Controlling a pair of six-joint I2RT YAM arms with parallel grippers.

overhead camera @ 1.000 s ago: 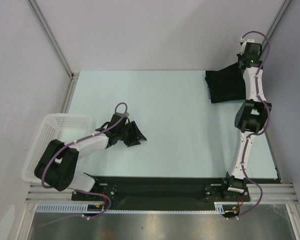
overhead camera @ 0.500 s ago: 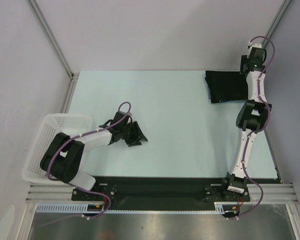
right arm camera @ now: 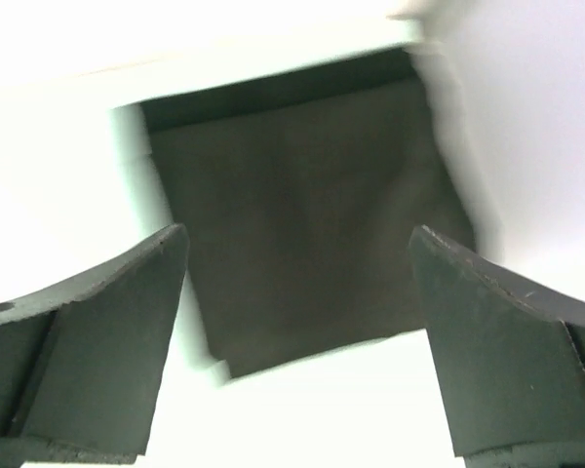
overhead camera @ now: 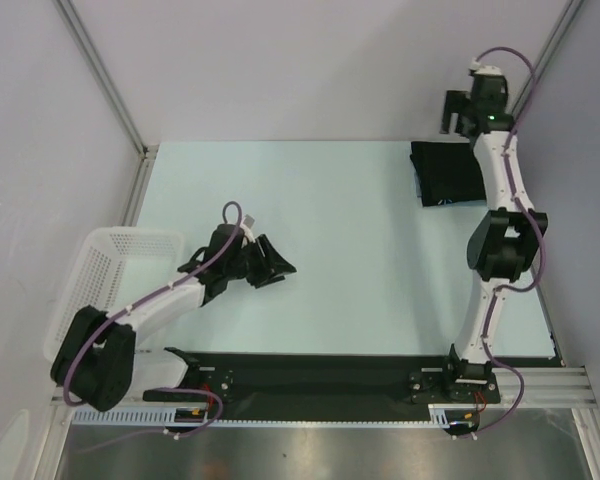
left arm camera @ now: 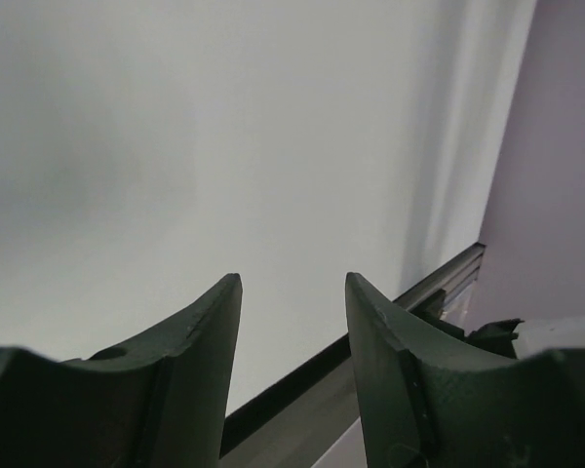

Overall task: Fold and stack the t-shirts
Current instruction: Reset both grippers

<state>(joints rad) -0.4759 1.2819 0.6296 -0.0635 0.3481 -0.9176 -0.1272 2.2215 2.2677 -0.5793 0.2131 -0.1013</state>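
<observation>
The t-shirts [overhead camera: 446,173] lie as one flat, folded black pile at the table's back right corner; I cannot tell how many layers it has. My right gripper [overhead camera: 453,112] hangs above the pile's far edge, open and empty. In the right wrist view the folded black fabric [right arm camera: 302,214] fills the space below the right gripper [right arm camera: 297,234], a little blurred, with pale table around it. My left gripper [overhead camera: 277,265] sits low over the table left of centre, open, nothing between its fingers. The left wrist view shows the left gripper [left arm camera: 292,283] over bare table, with the metal rail and wall beyond.
A white mesh basket [overhead camera: 110,270] stands tilted at the table's left edge, beside the left arm. A metal rail [overhead camera: 360,375] runs along the near edge between the arm bases. Grey walls close off the back and both sides.
The right gripper has opened, let go of the folded pile and risen towards the back wall. The left arm has swung its elbow down and left; its gripper stays nearly where it was.
</observation>
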